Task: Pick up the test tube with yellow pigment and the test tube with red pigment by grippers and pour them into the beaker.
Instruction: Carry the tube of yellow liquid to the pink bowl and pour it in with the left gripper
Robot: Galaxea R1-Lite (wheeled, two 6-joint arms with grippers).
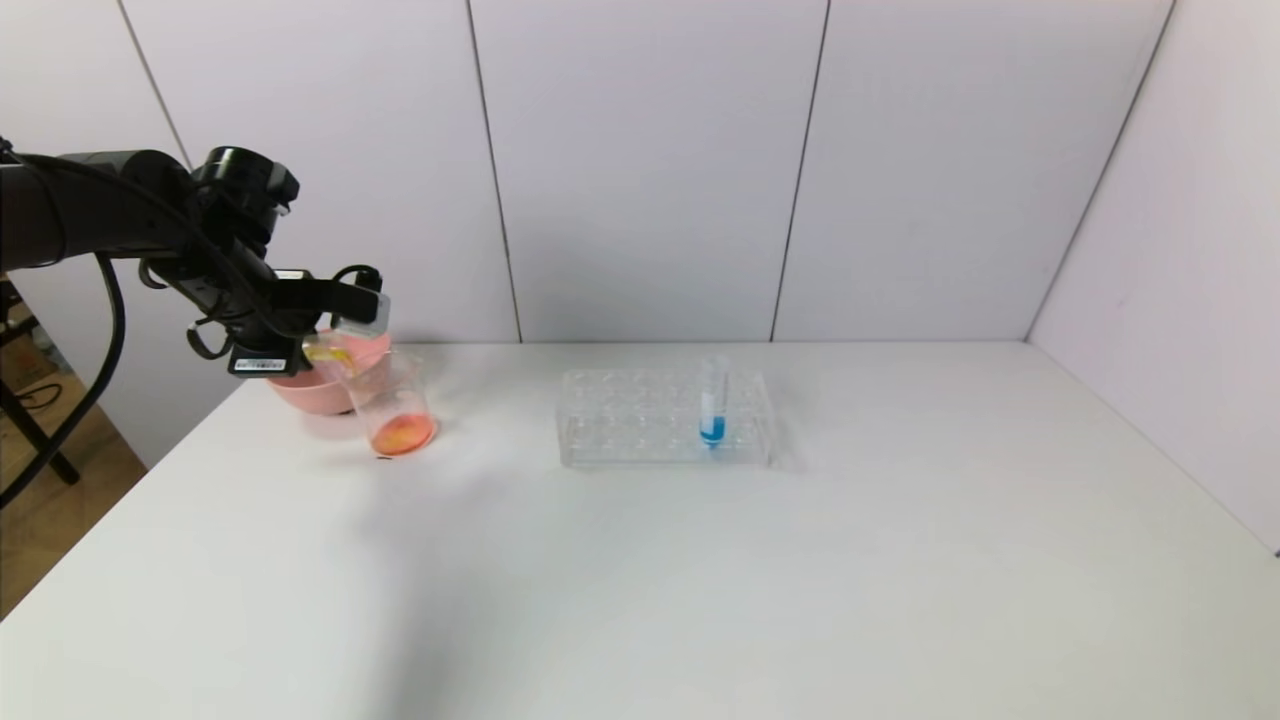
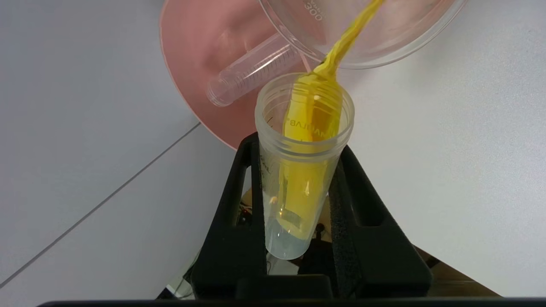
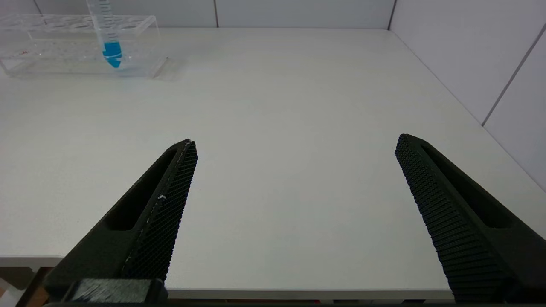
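My left gripper (image 2: 298, 145) is shut on the test tube with yellow pigment (image 2: 305, 119), tilted mouth-down at the rim of the beaker (image 2: 371, 38). A yellow stream runs from the tube into the beaker. In the head view the left gripper (image 1: 338, 345) holds the tube (image 1: 328, 354) over the beaker (image 1: 392, 402) at the table's far left, and the beaker holds red-orange liquid. No tube with red liquid shows. My right gripper (image 3: 295, 147) is open and empty above the table's near edge.
A pink bowl (image 1: 300, 392) stands just behind the beaker, and an empty clear tube (image 2: 251, 70) lies in it. A clear tube rack (image 1: 640, 420) at the table's middle holds a tube with blue liquid (image 1: 712, 405). White walls close the back and right.
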